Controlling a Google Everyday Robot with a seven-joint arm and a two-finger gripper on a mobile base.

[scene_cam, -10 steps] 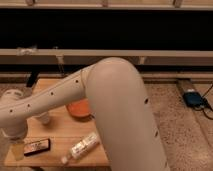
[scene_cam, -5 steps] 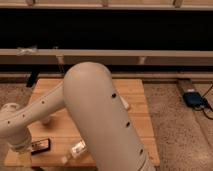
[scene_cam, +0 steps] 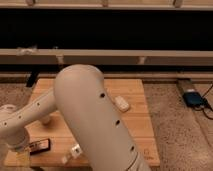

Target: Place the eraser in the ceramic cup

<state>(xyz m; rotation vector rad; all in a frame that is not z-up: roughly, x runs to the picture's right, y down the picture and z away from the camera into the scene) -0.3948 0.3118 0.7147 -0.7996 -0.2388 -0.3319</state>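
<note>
The eraser (scene_cam: 40,145) is a small dark flat block lying near the front left corner of the wooden table (scene_cam: 135,120). My gripper (scene_cam: 21,156) hangs at the end of the white arm (scene_cam: 85,115), just left of the eraser, low over the table's front left edge. The ceramic cup (scene_cam: 46,120) is a small white shape behind the eraser, mostly hidden by my forearm. The eraser lies on the table, not in the cup.
A clear plastic bottle (scene_cam: 71,153) lies right of the eraser, partly hidden by the arm. A small white lump (scene_cam: 121,103) lies mid-table on the right. A blue object (scene_cam: 192,98) sits on the floor at right. A dark wall with rails runs behind.
The arm has swung across the view and now hides the orange bowl. The gripper has stayed at the table's front left beside the eraser. The eraser has not moved.
</note>
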